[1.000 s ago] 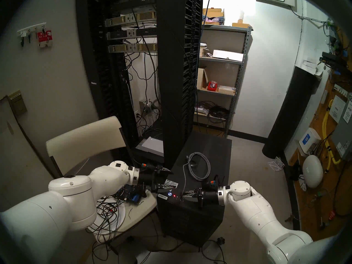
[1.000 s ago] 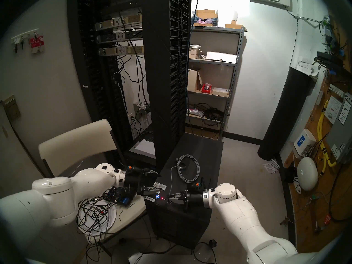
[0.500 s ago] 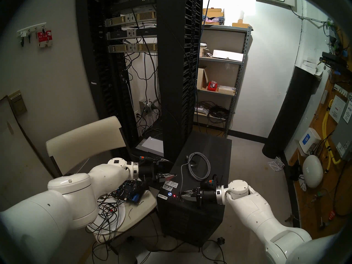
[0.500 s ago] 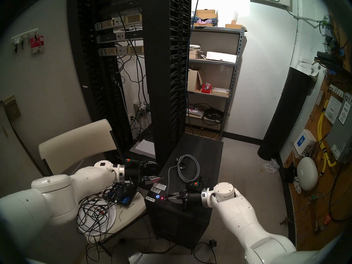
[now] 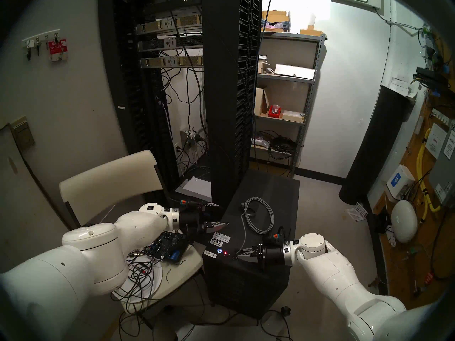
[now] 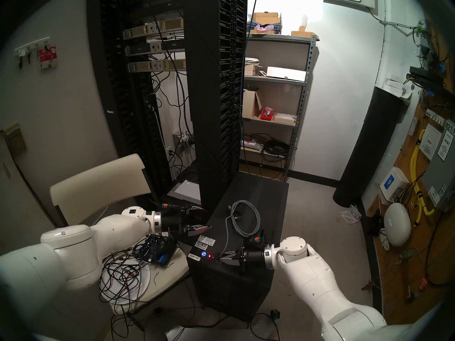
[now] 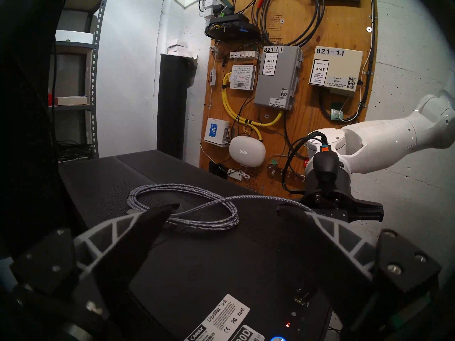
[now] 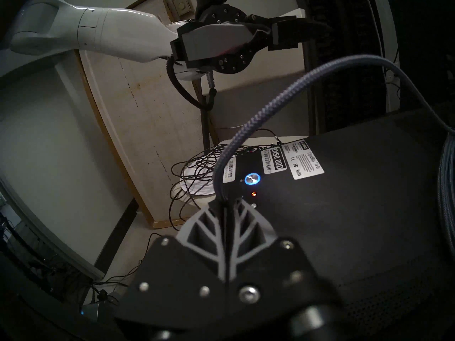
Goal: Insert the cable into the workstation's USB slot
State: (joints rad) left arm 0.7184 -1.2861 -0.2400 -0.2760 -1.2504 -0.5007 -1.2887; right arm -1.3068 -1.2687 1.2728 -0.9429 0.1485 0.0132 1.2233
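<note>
The black workstation [image 5: 268, 192] stands in front of me, with white stickers, a blue round light [image 8: 252, 179] and a red LED [image 8: 253, 194] at the near end of its top. The grey braided cable [image 5: 261, 215] lies coiled on that top. One strand runs to my right gripper [image 5: 237, 253], which is shut on the cable's end just right of the LED. The plug is hidden between the fingers [image 8: 243, 224]. A USB slot [image 7: 301, 298] shows in the top panel. My left gripper [image 5: 219, 215] is open and empty at the workstation's left edge.
A tall black server rack [image 5: 231, 87] stands at the workstation's back left. A cream chair [image 5: 108, 180] on the left holds a circuit board [image 5: 170, 247] and tangled black wires. Metal shelves [image 5: 285, 99] stand at the back, and a plywood panel with yellow cables [image 5: 423, 180] is on the right.
My left gripper rose and drew back from over the stickers to the workstation's left edge. My right gripper shifted slightly, and the cable strand and coil moved a little right.
</note>
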